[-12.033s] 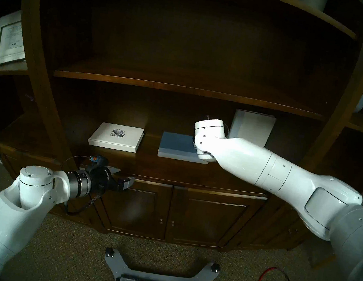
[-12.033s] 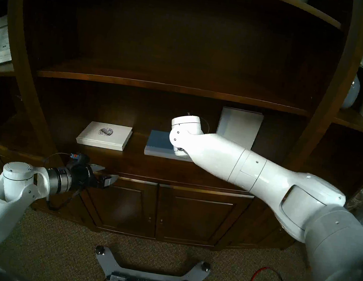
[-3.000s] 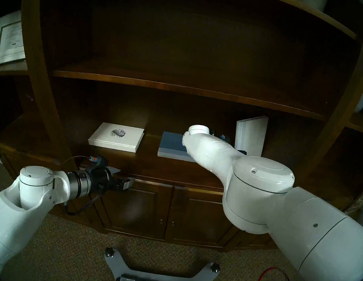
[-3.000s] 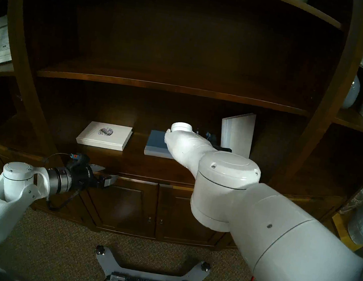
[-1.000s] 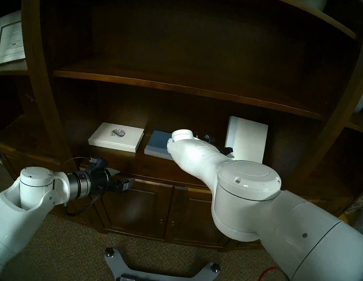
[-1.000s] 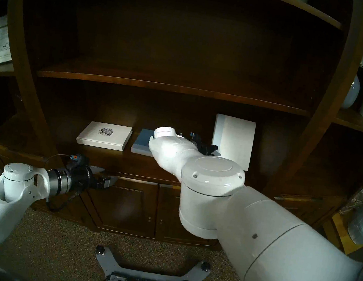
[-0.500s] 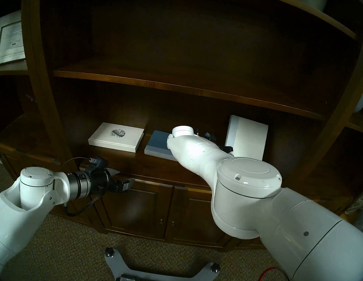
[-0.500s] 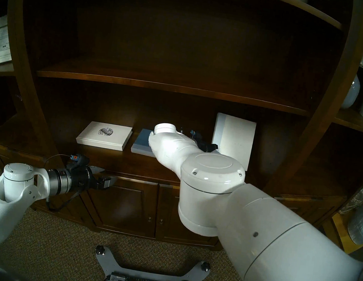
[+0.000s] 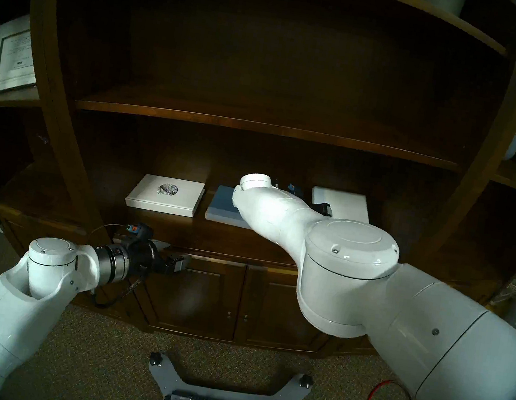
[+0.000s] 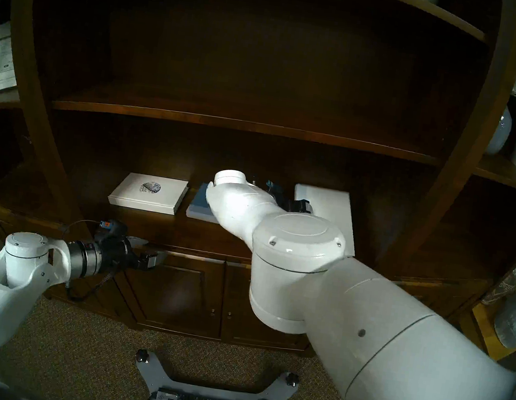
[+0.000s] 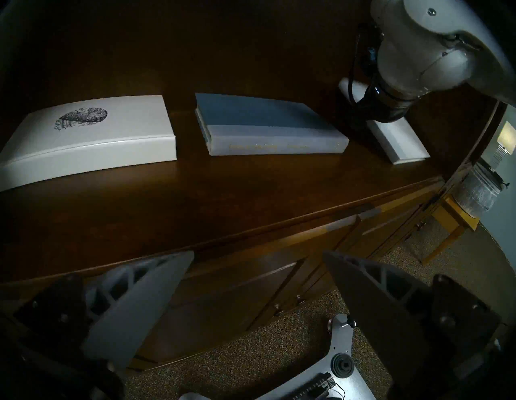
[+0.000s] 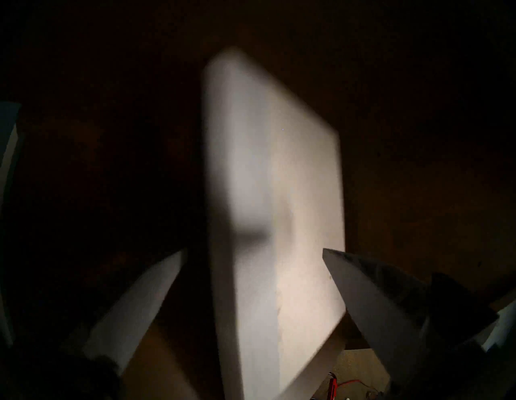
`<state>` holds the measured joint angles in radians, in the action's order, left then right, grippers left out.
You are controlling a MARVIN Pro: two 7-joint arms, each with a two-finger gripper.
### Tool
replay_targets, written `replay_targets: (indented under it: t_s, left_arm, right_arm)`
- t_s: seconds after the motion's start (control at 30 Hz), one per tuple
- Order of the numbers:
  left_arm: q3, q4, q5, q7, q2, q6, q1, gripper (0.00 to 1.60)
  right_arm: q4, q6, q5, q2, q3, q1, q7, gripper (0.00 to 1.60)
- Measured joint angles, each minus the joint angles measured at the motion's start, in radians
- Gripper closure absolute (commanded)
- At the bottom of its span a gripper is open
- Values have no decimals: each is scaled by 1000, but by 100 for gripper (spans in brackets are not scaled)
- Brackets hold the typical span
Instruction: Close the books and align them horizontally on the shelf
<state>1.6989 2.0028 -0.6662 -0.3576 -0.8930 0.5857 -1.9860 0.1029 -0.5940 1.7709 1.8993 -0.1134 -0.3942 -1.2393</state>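
In the head left view, three closed books are in a row on the shelf (image 9: 155, 227): the emblem book (image 9: 165, 194) toward the shelf's left end, the blue book (image 9: 221, 204) just beside it at the middle, and the plain white book (image 9: 344, 204) toward the right end, farther back, tilted rather than flat, partly hidden by the right arm. The right gripper (image 9: 323, 209) hangs at that book's left edge; whether it touches cannot be told here. The left gripper (image 9: 177, 257) hovers off the shelf's front edge, before the cabinet doors (image 9: 214, 300). The head right view shows the same row, the plain white book (image 10: 330, 211) angled toward the front edge. In the left wrist view, the left gripper (image 11: 257, 282) stands open and empty, fingers wide apart below the front edge; the emblem book (image 11: 89, 137), blue book (image 11: 265, 125) and plain white book (image 11: 396, 139) lie apart from one another. In the right wrist view, blurred, the right gripper (image 12: 251, 279) is spread open around the plain white book (image 12: 279, 195), neither finger pressing on it.
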Motion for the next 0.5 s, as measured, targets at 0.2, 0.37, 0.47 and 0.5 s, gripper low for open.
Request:
replay_targets:
  t_s: [0.2, 0.37, 0.47, 0.5]
  left_arm:
    - [0, 0, 0, 0, 0, 0, 0, 0]
    - [0, 0, 0, 0, 0, 0, 0, 0]
    - [0, 0, 0, 0, 0, 0, 0, 0]
    - [0, 0, 0, 0, 0, 0, 0, 0]
  right_arm:
    - [2, 1, 1, 14, -2, 15, -1, 0]
    - [3, 1, 1, 22, -3, 24, -1, 0]
    - [4, 2, 3, 26, -3, 31, -2, 0]
    - [4, 2, 4, 27, -3, 33, -2, 0]
